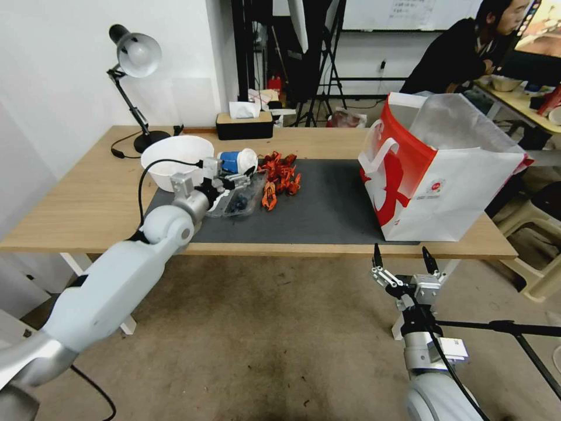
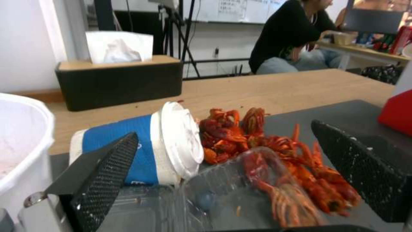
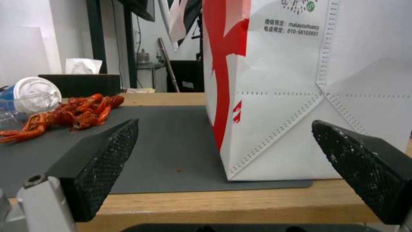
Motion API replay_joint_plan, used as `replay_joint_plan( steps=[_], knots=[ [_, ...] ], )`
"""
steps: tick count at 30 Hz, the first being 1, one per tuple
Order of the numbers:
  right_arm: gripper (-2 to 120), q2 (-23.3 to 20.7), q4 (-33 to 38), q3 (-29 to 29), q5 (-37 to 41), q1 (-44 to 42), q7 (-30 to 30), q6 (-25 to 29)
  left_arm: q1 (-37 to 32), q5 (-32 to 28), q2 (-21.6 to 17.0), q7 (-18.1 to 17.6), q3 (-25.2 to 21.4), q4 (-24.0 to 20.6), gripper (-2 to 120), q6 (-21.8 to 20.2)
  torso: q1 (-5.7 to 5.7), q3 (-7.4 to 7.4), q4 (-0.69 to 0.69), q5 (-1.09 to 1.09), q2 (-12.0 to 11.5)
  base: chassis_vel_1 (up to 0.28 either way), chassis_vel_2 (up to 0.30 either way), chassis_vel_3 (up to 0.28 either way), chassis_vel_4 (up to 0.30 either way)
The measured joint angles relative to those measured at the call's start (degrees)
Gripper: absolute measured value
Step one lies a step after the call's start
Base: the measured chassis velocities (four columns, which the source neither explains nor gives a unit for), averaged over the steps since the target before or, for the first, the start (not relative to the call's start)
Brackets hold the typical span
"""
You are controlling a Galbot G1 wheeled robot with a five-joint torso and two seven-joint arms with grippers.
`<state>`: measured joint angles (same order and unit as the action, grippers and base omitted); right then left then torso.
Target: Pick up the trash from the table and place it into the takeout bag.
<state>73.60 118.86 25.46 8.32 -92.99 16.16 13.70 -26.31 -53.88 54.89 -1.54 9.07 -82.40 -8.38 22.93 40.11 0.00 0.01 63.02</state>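
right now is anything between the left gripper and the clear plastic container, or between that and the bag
Only between the container and the bag. The left gripper is open over the clear plastic container, and red crayfish shells lie on the dark mat between there and the takeout bag.

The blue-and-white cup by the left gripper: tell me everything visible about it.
The blue-and-white cup looks like paper, with a blue sleeve, white ends and a white plastic lid still on. It lies on its side at the far left of the dark mat, lid toward the red crayfish shells, beside the white bowl. A clear plastic tray lies against it on the near side. The left gripper is above that tray with open fingers, just short of the cup.
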Motion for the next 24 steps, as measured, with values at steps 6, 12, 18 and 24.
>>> replay_joint_plan(
  steps=[6,12,18,24],
  knots=[
    [100,-0.08,0.12,0.26,0.00,0.03,0.07,-0.12,5.46,-0.61,3.02,0.17,2.67,6.72,100,-1.02,-0.01,0.00,-0.01,0.00,0.00,0.000,0.000,0.000,0.000],
    [100,-0.09,0.12,0.41,0.03,0.04,0.09,-0.15,7.78,-0.32,4.64,-0.13,4.20,9.69,100,-1.75,-0.01,0.00,0.00,0.00,0.00,0.000,0.000,0.000,0.000],
    [100,-0.08,0.12,0.40,0.06,0.24,0.09,-0.22,9.52,0.40,6.29,-1.24,5.62,12.15,100,-2.65,-0.01,0.00,-0.01,-0.01,0.00,0.000,0.000,0.000,0.000],
    [100,-0.07,0.11,0.40,0.17,0.43,0.12,-0.33,11.19,2.09,7.49,-2.10,7.00,14.41,100,-3.10,-0.01,0.00,0.00,0.00,0.00,0.000,0.000,0.000,0.000]
  ],
)
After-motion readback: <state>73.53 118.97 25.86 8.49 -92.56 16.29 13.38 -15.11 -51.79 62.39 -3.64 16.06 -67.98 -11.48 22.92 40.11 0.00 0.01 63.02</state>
